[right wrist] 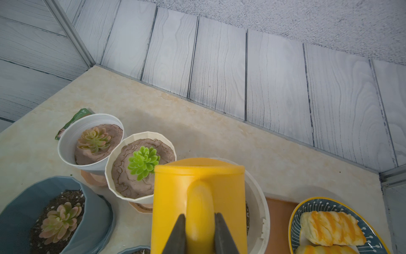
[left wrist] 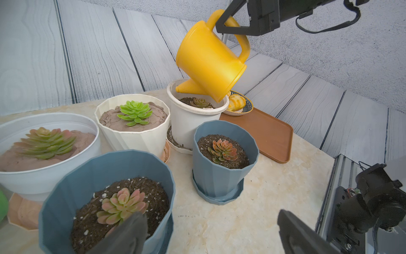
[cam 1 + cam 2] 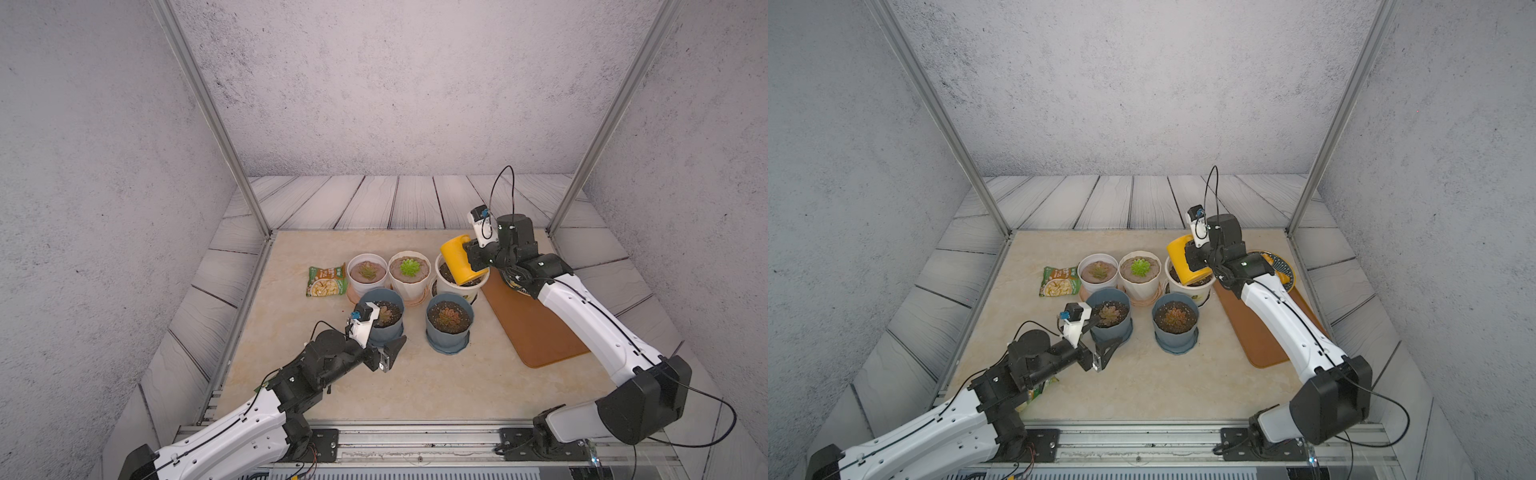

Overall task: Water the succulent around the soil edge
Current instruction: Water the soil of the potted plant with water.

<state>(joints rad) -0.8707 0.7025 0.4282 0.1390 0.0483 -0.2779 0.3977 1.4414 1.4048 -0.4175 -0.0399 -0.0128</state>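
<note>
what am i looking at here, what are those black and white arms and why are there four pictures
Those are two robot arms mounted at the near edge of a table, each ending in a two-fingered gripper. The two wide pictures come from one twin-lens camera overhead; the two close ones from a camera on each wrist. On the table stand five pots of succulents, a snack bag, a tray and a dish of bread. The right gripper is shut on the handle of a yellow watering can, tipped with its spout low over a white pot. The left gripper is open and empty beside a blue pot.
</note>
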